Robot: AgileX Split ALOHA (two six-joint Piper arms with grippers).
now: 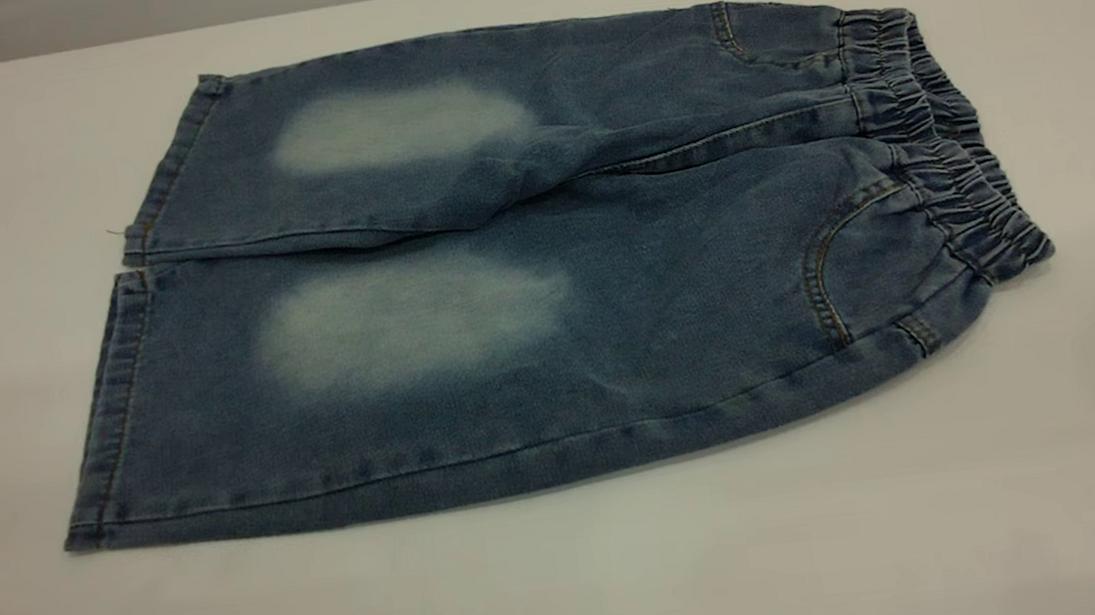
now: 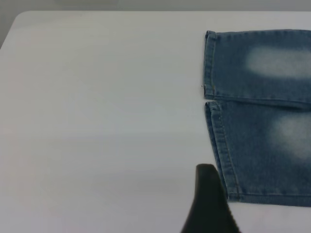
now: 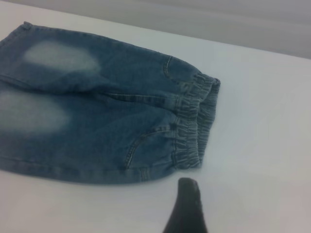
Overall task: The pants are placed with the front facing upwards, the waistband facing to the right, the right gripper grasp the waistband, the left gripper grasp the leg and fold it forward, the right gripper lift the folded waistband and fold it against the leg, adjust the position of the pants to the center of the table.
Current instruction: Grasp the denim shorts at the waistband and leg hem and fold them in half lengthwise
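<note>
denim pants [image 1: 545,278] flat on table [image 1: 1074,458], unfolded.

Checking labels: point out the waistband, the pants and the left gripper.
waistband [image 1: 944,149]: exterior view, gathered elastic.
pants [image 1: 666,286]: exterior view, near leg's denim.
left gripper [image 2: 210,204]: left wrist view, black fingertip.

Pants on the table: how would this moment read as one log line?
pants flat, unfolded | waistband ungrasped | left gripper near leg hem | right gripper near waistband | table

Left claw [image 2: 210,204] one dark fingertip visible, right claw [image 3: 187,206] likewise (both hovering)
</note>
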